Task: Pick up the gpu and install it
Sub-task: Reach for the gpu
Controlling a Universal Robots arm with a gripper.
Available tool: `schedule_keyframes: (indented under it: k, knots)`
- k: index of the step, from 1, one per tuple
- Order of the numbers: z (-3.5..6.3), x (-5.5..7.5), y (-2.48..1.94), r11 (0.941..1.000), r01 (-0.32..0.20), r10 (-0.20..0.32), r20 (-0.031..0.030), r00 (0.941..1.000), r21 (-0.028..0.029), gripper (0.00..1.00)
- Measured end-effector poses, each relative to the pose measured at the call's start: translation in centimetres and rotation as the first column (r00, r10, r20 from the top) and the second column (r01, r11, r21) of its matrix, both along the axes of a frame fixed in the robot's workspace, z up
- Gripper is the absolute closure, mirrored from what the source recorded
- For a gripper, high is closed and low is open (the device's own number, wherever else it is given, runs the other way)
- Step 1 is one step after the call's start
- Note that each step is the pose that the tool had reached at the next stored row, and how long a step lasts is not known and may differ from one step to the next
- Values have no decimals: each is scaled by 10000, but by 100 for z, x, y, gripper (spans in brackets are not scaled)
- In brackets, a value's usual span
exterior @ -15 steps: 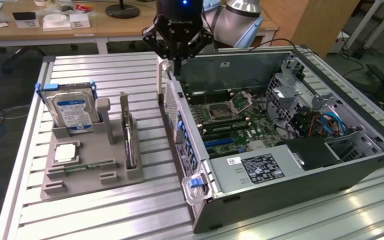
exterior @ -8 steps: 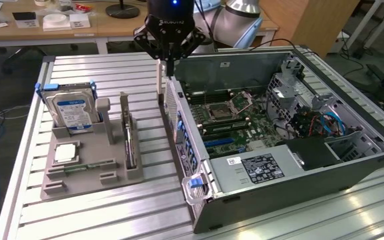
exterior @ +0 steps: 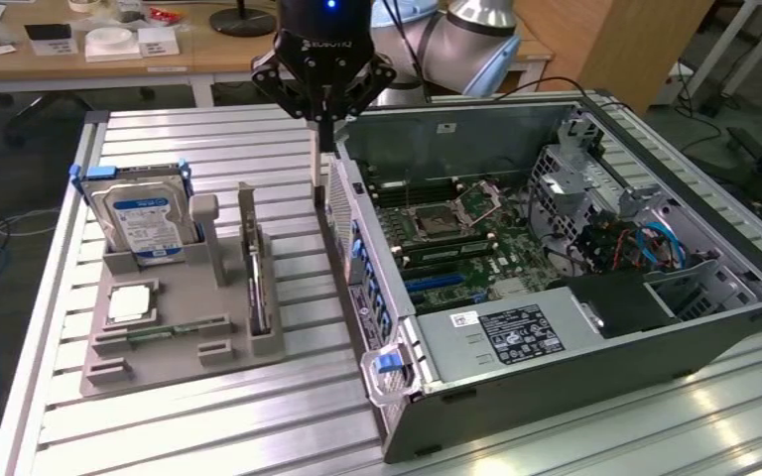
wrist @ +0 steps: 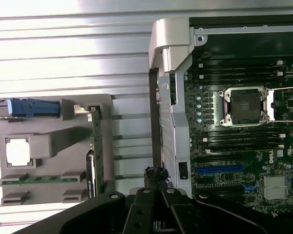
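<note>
Pickup not begun, I judge; my black pincer (exterior: 325, 119) hangs closed, apart from the thin black gpu card (exterior: 258, 286) standing in the grey tray (exterior: 170, 349); grasping needs it opened.

A black robot hand (exterior: 321, 164) is seen hanging fingers-down over the ribbed aluminium worktop (exterior: 156, 436), with its fingers pressed together. It is placed just beside a rear upper corner of the open dark grey computer case (exterior: 579, 347), whose motherboard is exposed. On the exterior view's left, a grey moulded holder (exterior: 170, 342) is set on the worktop. The thin black gpu card (exterior: 259, 288) is stood on edge in one of its slots, apart from the hand. A silver hard drive with a blue-white label (exterior: 143, 223) is held upright beside it.
</note>
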State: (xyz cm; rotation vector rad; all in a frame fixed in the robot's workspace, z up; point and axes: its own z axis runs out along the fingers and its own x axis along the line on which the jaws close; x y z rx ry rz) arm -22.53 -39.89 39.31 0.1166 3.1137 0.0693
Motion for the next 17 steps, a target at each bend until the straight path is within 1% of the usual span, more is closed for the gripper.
schedule_keyframes:
  k: [10, 17]
  knots:
    - [0, -145, 0, 10000, 0, 0, 0, 10000, 0, 89]
    - [1, -223, 0, 10000, 0, 0, -1, 10000, -1, 89]
